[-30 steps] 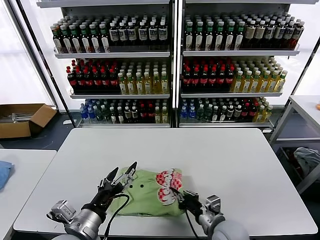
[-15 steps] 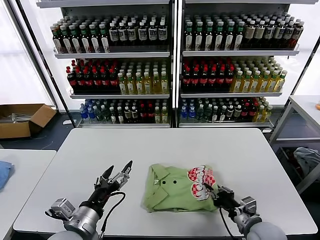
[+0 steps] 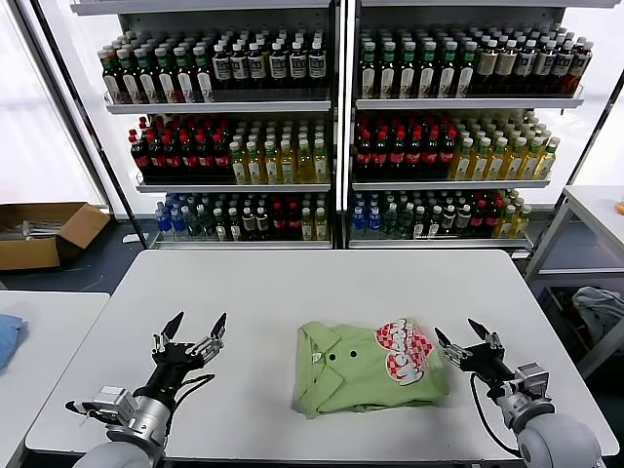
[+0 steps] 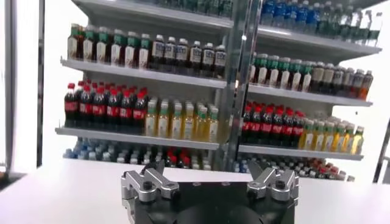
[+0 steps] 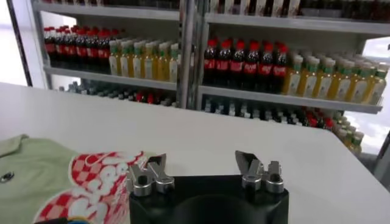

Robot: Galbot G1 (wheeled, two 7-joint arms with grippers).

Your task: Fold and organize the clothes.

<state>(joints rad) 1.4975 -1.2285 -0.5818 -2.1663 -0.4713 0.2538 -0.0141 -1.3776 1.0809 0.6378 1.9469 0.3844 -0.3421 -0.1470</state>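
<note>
- Light green fabric, folded into a compact packet: the polo shirt [image 3: 369,368] lies flat on the white worktop [image 3: 322,292], a little toward the robot's right of centre and near the front edge.
- Its collar and small dark buttons face up on the side toward the robot's left; the red-and-white checkered print [image 3: 408,352] sits on the part toward the robot's right.
- The right gripper [image 3: 469,342] hovers just beside the shirt's right edge, fingers spread apart, holding nothing and not touching the cloth.
- In the right wrist view the same gripper [image 5: 207,168] shows its two fingers apart, with the checkered print [image 5: 91,182] and green fabric [image 5: 27,176] close by.
- The left gripper [image 3: 192,330] hangs over bare worktop, well apart from the shirt on the robot's left, fingers wide open and empty.
- The left wrist view shows that gripper [image 4: 210,176] with its fingers parted, pointing toward the shelves.
- Behind the worktop stand shelves of bottles [image 3: 341,127].
- A cardboard box [image 3: 44,232] sits on the floor at far left.
- A blue cloth [image 3: 8,336] lies on a neighbouring table at the left edge.
</note>
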